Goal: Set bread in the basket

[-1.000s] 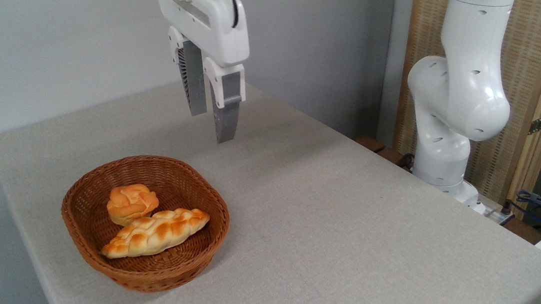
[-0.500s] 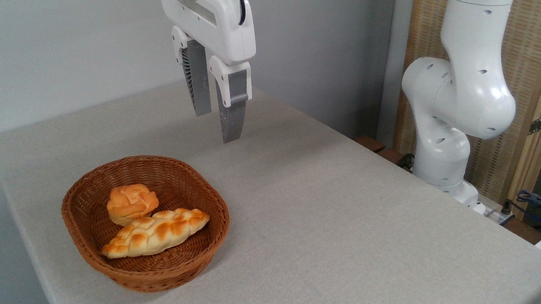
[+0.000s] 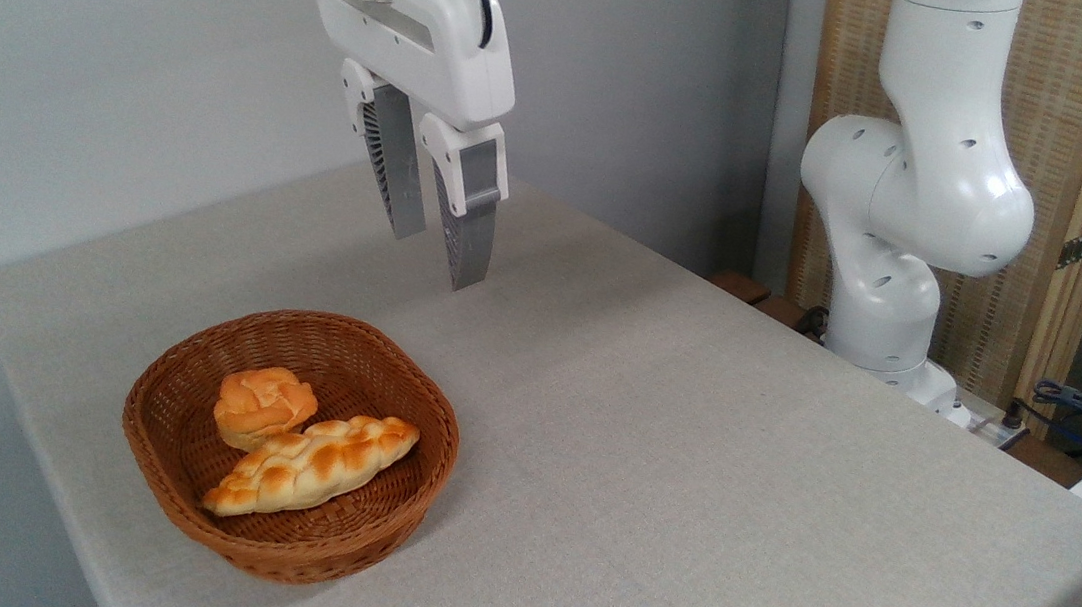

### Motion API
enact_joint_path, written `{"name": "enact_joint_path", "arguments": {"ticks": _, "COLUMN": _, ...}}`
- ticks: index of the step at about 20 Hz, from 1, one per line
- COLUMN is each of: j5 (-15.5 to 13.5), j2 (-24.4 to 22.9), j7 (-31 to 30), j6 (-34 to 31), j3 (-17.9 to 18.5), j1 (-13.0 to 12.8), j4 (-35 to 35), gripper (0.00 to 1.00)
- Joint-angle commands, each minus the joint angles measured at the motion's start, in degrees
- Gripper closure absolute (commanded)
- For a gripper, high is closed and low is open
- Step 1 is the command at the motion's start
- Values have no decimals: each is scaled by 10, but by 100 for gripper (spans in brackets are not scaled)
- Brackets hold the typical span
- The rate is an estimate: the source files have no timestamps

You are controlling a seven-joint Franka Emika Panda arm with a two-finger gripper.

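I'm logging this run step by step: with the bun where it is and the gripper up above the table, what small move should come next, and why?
Probably just keep the gripper lifting clear and stop. The round bun already sits inside the wicker basket, touching the braided loaf, and the open fingers hold nothing and hang well above the table behind the basket, so I see nothing left to carry.

the white arm (image 3: 916,182) rises from its base at the worktop's far right edge, its rounded elbow joint bulging to the right, and leaves the top of the picture. its wrist comes down near the worktop's far edge. the gripper (image 3: 436,254) hangs fingers-down in the air, grey fingers (image 3: 473,236) parted and holding nothing.
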Motion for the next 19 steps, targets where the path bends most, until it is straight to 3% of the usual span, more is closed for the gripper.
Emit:
{"name": "enact_joint_path", "arguments": {"ticks": 1, "j5": 9, "j2": 9, "j7": -11, "j6": -20, "j3": -21, "j1": 17, "j4": 20, "gripper": 0}}
{"name": "enact_joint_path", "arguments": {"ticks": 19, "j5": 6, "j2": 9, "j7": -6, "j6": 11, "j3": -14, "j1": 17, "j4": 15, "gripper": 0}}
